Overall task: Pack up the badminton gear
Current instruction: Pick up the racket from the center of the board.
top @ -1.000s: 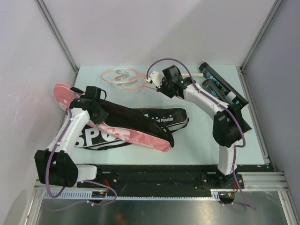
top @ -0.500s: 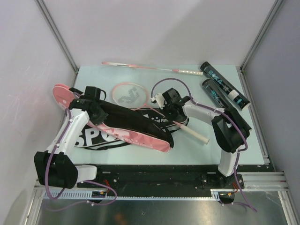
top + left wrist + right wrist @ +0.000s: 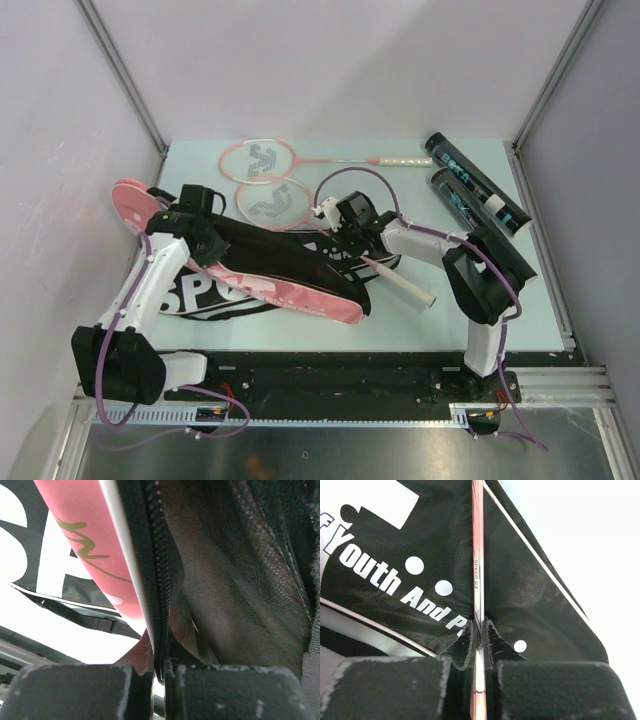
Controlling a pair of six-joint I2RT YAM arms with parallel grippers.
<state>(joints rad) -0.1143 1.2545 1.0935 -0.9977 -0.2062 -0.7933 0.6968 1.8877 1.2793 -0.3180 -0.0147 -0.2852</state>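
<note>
Mid-packing here: my left jaws pinch the bag by its zipper edge, and my right jaws are clamped on a racket shaft over the bag. Next I reckon I set it down.

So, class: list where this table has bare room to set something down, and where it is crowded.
Free: the near-right strip of the pale green table, in front of the black-and-pink racket bag; the small far-left corner beside the far pink-framed racket. Crowded: the centre around the bag, and the far right, with two dark tubes.
</note>
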